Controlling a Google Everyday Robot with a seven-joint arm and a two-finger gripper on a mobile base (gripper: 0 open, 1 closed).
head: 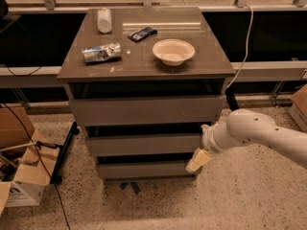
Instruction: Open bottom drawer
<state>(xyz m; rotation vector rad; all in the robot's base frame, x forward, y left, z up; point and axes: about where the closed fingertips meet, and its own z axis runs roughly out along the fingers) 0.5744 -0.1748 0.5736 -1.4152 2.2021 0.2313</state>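
Speckled floor (240, 200); gripper (197, 160) by bottom drawer (144, 169), right end

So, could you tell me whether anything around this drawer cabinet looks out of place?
Only minor things: a crumpled silver packet and a pale bottle both lie on their sides on the cabinet top, while the bowl sits upright. The gripper is at the right end of the bottom drawer.

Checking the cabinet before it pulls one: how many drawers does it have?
3, stacked: top drawer, middle drawer, bottom drawer. None seem hidden. The tool is at the bottom drawer's right end.
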